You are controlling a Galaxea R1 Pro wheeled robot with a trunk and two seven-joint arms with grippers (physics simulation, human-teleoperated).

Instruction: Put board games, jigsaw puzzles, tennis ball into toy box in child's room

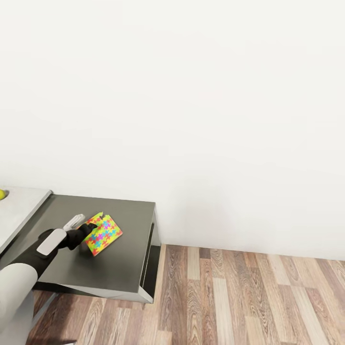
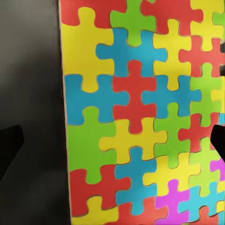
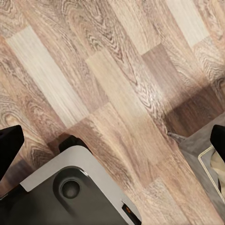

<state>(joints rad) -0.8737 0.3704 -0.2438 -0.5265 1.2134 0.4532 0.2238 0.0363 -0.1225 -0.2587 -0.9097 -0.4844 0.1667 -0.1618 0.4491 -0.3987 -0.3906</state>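
Observation:
A jigsaw puzzle (image 1: 104, 235) of bright interlocking pieces lies flat on the lower dark-grey section of the table (image 1: 120, 268). My left gripper (image 1: 90, 229) hovers at its near-left edge. In the left wrist view the jigsaw puzzle (image 2: 140, 117) is close up, and the left gripper (image 2: 112, 145) stands open: one fingertip (image 2: 9, 150) is over bare table, the other over the board. A sliver of the tennis ball (image 1: 2, 194) shows on the light-grey tabletop (image 1: 21, 206). My right gripper (image 3: 112, 145) hangs open over the floor, holding nothing.
A white wall rises behind the table. Wood-plank floor (image 1: 249, 297) stretches to the right of the table's end. The robot's own grey base (image 3: 75, 187) sits under the right gripper, and a pale object's corner (image 3: 213, 164) shows beside it.

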